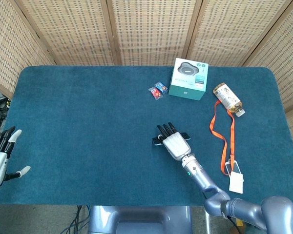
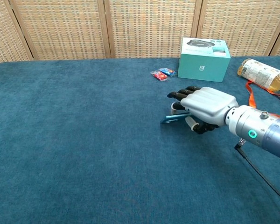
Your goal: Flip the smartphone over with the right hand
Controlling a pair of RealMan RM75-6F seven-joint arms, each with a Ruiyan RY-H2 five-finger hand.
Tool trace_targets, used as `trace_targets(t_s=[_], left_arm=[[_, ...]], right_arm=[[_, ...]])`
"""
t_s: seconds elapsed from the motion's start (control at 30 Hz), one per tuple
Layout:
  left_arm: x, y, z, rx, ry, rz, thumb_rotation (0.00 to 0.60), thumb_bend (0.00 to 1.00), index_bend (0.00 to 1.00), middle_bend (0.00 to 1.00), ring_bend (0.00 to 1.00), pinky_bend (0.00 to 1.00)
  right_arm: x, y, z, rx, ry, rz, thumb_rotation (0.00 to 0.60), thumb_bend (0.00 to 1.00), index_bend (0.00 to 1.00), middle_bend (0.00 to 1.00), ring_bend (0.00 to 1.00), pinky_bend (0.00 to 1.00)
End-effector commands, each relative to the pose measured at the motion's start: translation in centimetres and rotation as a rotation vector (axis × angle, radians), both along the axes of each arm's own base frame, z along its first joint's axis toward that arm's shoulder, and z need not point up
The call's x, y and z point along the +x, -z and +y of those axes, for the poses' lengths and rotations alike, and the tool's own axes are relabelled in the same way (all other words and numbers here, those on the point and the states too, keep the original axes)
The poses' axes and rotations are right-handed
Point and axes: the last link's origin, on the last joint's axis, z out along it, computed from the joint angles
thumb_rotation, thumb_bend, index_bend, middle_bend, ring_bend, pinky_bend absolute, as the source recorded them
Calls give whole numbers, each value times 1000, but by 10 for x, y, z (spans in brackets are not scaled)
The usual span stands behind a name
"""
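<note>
near the middle of the blue cloth table (image 1: 88, 112), a little toward the robot's right, the right hand (image 1: 175, 144) (image 2: 205, 108) holds the smartphone (image 2: 170, 120) (image 1: 156, 142). in the chest view the phone is lifted off the cloth and shows almost edge-on, its thin blue rim sticking out to the left from under the hand; dark fingers (image 2: 183, 94) lie over its top and the thumb sits beneath it, so the phone is pinched between them. in the head view only the small dark ends of the phone poke out on either side of the fingers, with the pale back of the hand covering the rest. the silver forearm runs from the hand toward the near right corner of the table.

at the far near-left corner, off the table edge, the left hand (image 1: 0, 158) hangs with its fingers spread apart and nothing in them; it shows only in the head view.

along the far side of the table a teal box (image 1: 188, 79) (image 2: 205, 59) stands, with a small red and blue packet (image 1: 157, 89) (image 2: 162, 73) just to its left. to the right of the box a bottle (image 1: 227, 98) (image 2: 263, 74) lies on its side, and an orange lanyard (image 1: 223, 131) (image 2: 266, 98) trails from near it toward the robot, ending at a white card (image 1: 235, 181).
</note>
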Motion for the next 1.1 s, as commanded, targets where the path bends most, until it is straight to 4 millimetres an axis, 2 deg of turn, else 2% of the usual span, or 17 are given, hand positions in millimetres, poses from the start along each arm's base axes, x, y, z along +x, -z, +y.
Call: trace_targets(t_s=[0.03, 0.23, 0.4, 0.53, 0.67, 0.8, 0.87, 0.93, 1.03, 1.1], left_arm=[[0, -1, 0, 2, 0, -3, 600, 0, 0, 0, 0, 0], [0, -3, -1, 6, -1, -15, 600, 0, 0, 0, 0, 0], [0, -3, -2, -2, -1, -22, 600, 0, 0, 0, 0, 0], [-1, -4, -1, -2, -3, -30, 600, 0, 0, 0, 0, 0], [-3, -7, 0, 5, -11, -37, 600, 0, 0, 0, 0, 0], [-3, -7, 1, 2, -12, -39, 600, 0, 0, 0, 0, 0], [-2, -6, 2, -3, -7, -40, 600, 0, 0, 0, 0, 0], [-1, -6, 0, -6, 0, -41, 600, 0, 0, 0, 0, 0], [0, -7, -2, 1, 10, -39, 600, 0, 0, 0, 0, 0], [0, -7, -3, 4, 12, -33, 600, 0, 0, 0, 0, 0]], right_arm=[[4, -7, -11, -22, 3, -1, 600, 874, 406, 48, 0, 0], [15, -15, -41, -69, 16, 29, 600, 821, 408, 55, 0, 0], [18, -14, -67, -102, 51, 97, 600, 634, 370, 56, 0, 0], [21, -8, -79, -124, 72, 140, 600, 614, 366, 48, 0, 0], [30, -11, -86, -160, 74, 117, 600, 612, 366, 46, 0, 0], [39, -23, -86, -187, 52, 60, 600, 591, 359, 51, 0, 0], [40, -40, -80, -210, 17, 18, 600, 575, 336, 50, 0, 0], [37, -56, -70, -217, -3, -24, 600, 514, 255, 33, 0, 0], [22, -84, -51, -228, 0, -103, 600, 347, 59, 0, 0, 0], [6, -104, -36, -253, 11, -154, 600, 245, 11, 0, 0, 0]])
